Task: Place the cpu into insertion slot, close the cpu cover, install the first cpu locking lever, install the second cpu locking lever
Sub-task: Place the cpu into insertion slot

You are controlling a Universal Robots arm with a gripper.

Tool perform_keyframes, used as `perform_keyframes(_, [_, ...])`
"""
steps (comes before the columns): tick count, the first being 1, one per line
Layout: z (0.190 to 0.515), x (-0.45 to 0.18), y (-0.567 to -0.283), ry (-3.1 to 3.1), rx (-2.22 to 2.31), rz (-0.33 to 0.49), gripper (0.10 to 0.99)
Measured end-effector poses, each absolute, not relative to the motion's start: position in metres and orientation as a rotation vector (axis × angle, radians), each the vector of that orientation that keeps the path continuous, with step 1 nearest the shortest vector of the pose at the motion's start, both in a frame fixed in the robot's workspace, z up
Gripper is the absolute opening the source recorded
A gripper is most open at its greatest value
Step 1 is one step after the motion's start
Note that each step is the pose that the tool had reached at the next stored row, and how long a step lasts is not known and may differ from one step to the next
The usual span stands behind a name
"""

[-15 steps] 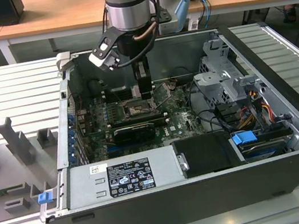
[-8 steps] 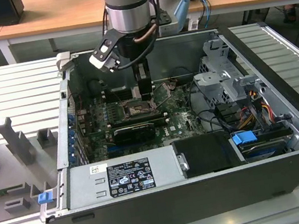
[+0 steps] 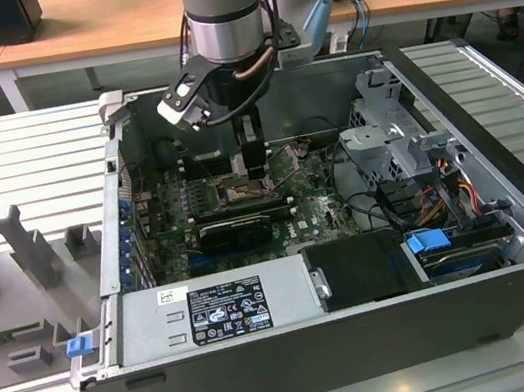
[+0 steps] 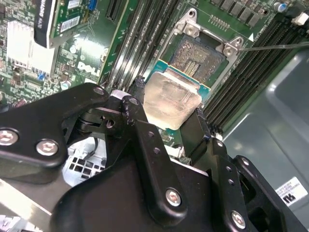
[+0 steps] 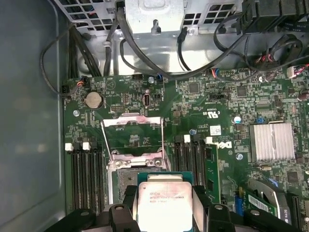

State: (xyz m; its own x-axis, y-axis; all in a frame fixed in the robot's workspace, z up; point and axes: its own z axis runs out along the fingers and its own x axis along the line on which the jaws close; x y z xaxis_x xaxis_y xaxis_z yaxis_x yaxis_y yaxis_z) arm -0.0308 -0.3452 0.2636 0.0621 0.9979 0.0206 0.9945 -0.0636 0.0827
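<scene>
The gripper [image 4: 170, 100] is clenched on the cpu [image 4: 174, 105], its two black fingers [image 4: 195, 133] pressing opposite edges of the pale metal chip, which is held flat with its top up. In the first wrist view the cpu [image 5: 161, 203] hangs over one edge of the insertion slot [image 5: 123, 180], not seated, and part of the dark socket is bare beside it. The cpu cover [image 5: 130, 121] is swung open on the slot's far side. Rows of memory slots [image 5: 87, 179] run close along both sides of the socket, and a thin wire lever [image 4: 275, 47] sticks out beside it. In the exterior view the arm reaches down into the open computer case [image 3: 500, 164], with a black ribbed card [image 3: 235, 229] just beside the socket.
</scene>
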Motion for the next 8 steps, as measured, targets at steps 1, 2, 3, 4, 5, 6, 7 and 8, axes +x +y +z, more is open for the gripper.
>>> perform_keyframes(1, [0.2609, -0.0307, -0.3451, 2.119, 2.254, 0.111, 0.541])
perform_keyframes(2, [0.2588, -0.0308, -0.3450, 2.129, 2.244, 0.111, 0.541])
perform_keyframes(3, [0.2576, -0.0309, -0.3450, 2.143, 2.232, 0.112, 0.541])
perform_keyframes(4, [0.2558, -0.0310, -0.3450, 2.170, 2.207, 0.113, 0.541])
perform_keyframes(5, [0.2546, -0.0310, -0.3450, 2.188, 2.190, 0.113, 0.541])
perform_keyframes(6, [0.2535, -0.0311, -0.3450, 2.206, 2.172, 0.114, 0.541])
perform_keyframes(7, [0.2528, -0.0311, -0.3450, 2.226, 2.153, 0.114, 0.541])
perform_keyframes(8, [0.2527, -0.0311, -0.3450, 2.231, 2.148, 0.114, 0.541])
